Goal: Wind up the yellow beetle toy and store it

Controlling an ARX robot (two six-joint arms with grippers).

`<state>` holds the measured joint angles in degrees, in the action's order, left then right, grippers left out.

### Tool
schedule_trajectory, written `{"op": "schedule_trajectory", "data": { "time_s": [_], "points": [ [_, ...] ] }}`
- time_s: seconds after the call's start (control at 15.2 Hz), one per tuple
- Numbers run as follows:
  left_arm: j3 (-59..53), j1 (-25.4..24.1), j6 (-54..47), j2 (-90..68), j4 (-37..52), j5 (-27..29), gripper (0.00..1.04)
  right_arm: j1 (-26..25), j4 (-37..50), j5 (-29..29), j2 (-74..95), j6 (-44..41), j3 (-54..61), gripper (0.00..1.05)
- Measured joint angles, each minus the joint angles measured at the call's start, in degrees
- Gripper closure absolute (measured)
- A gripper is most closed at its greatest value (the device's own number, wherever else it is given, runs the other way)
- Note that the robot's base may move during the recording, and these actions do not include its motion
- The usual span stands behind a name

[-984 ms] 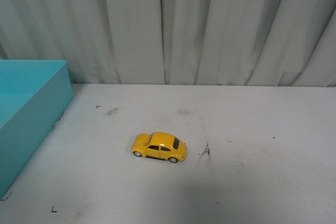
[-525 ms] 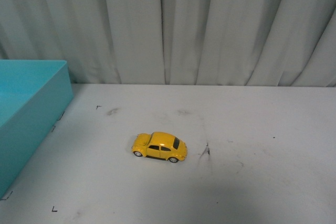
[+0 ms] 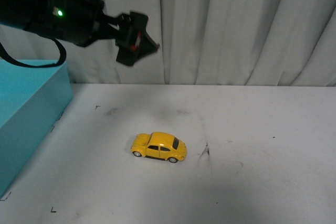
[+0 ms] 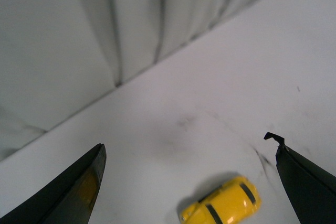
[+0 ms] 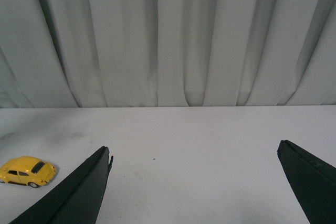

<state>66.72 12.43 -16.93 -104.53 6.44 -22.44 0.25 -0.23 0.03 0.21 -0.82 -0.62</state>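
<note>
My left gripper (image 3: 137, 38) hangs high over the table (image 3: 262, 124), jaws spread wide and holding nothing. The beetle (image 3: 159, 147) sits on its wheels far below it, well apart. From my left wrist it shows low in the gap between my two fingers, so I judge I am roughly lined up above it. My right gripper (image 5: 195, 147) is also wide and empty. The beetle lies off to its left, outside the span of its fingers and touching neither. The bin (image 3: 31, 103) stands under my left arm, out to the left of the gripper, and the beetle is well apart from it.

As I read it, none of the task is done: the beetle is not gripped, not wound and not stored. What remains is to go down, close on the body, draw it back along the table to wind it, then lift it across and let it go inside the bin.
</note>
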Motion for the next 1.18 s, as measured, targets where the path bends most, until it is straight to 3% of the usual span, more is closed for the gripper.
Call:
{"op": "schedule_trajectory", "data": {
  "time_s": [0.2,0.39,1.18],
  "points": [
    [7.19,2.71,-22.03,-6.91,-18.69,-2.64,0.07,0.00,0.00,0.00,0.00,0.00,0.00,0.06],
    [14.80,4.81,-36.76,-15.08,-30.40,-0.35,0.07,0.00,0.00,0.00,0.00,0.00,0.00,0.06],
    [24.57,7.06,-50.62,-29.62,-37.66,6.21,0.07,0.00,0.00,0.00,0.00,0.00,0.00,0.06]
  ]
}}
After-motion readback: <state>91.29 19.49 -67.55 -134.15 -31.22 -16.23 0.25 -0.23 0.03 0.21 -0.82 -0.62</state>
